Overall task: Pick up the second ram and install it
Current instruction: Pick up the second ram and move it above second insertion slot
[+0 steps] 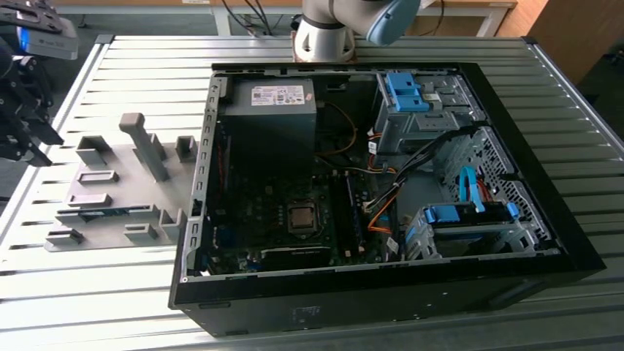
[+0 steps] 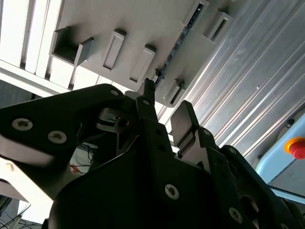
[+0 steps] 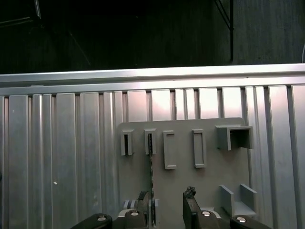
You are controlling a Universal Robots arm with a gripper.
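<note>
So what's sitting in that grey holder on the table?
The second ram, a thin bluish-green stick, stands on edge in the grey holder. Its lower edge is hidden down in the holder.

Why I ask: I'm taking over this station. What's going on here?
The arm's gripper, jaws open and empty, hangs over the grey holder tray, which lies beside the open computer case on the slatted table. The second ram stands on edge in the tray, close to one finger in the first wrist view. It is not yet gripped, lifted or installed.
</note>
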